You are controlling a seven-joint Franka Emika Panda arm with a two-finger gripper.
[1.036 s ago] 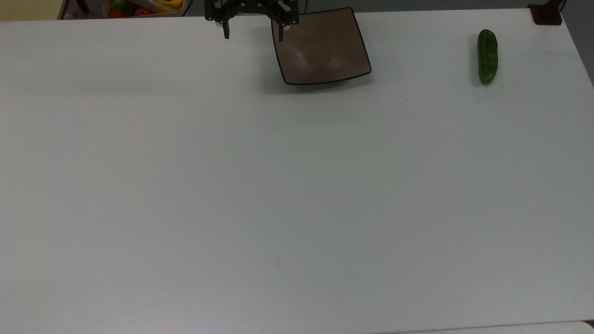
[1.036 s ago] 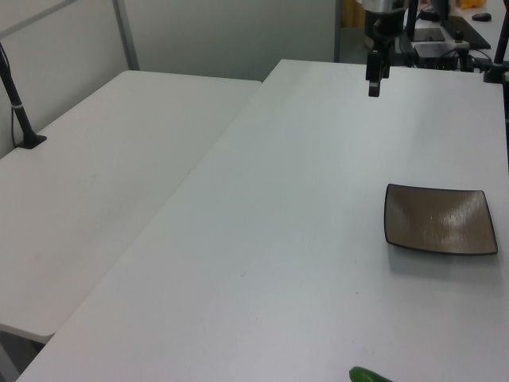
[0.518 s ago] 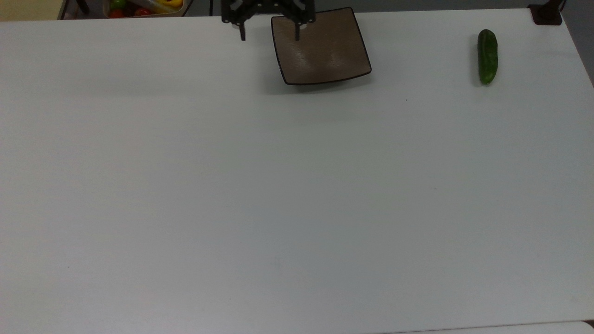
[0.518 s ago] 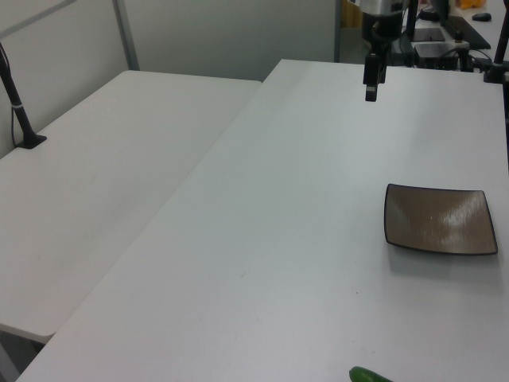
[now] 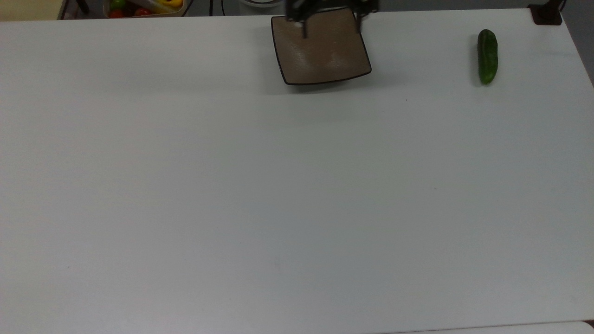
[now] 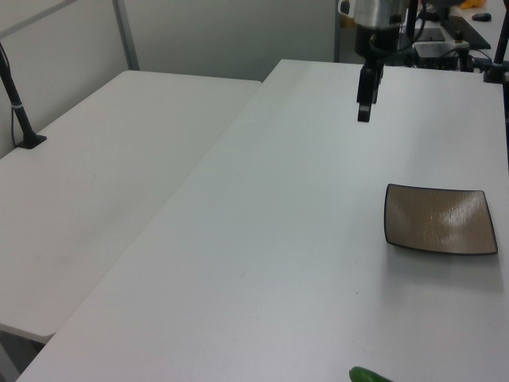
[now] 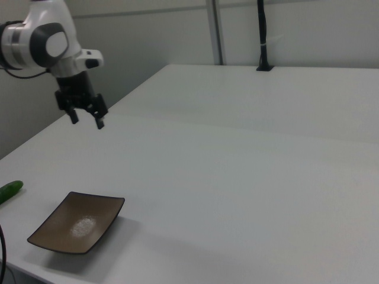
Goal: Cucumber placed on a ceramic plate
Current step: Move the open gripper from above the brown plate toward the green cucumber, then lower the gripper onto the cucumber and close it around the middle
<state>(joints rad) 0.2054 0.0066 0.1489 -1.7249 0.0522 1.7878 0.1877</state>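
Though no brand, label or lettering can be read on any item, the stock is as follows.

Item one: cucumber, short, stubby, dark glossy green, rounded at both ends. It lies on the bare white table near the top view's right edge, lengthwise up and down as the top view shows it, well apart from the plate. In the right view it shows as a green tip at the right view's left edge.

Item two: ceramic plate, square, brown-taupe, thin dark rim, rounded corners, edges slightly upturned. Nothing lies in it. It sits at the table's far edge in the top view.

Item three: my gripper, black, hanging in the air above the plate's far side in the top view. My jaws stand wide apart, holding nothing; the two fingers point downward.

Item four: bin of coloured produce, off the table at the top view's upper left.
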